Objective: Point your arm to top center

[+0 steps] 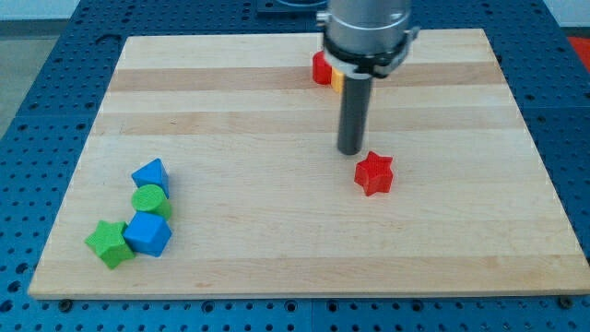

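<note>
No fingers here, just my tip (pixel 349 150) moving just up-left of the red star (pixel 374 172), pushing nothing. Top center of the worktop (pixel 277 231) sits well above that star, by the red block (pixel 321 68).

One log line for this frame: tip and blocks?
my tip: mid-board, just up-left of red star, apart | red block, yellow block: behind arm | blue-green cluster: bottom-left
</note>
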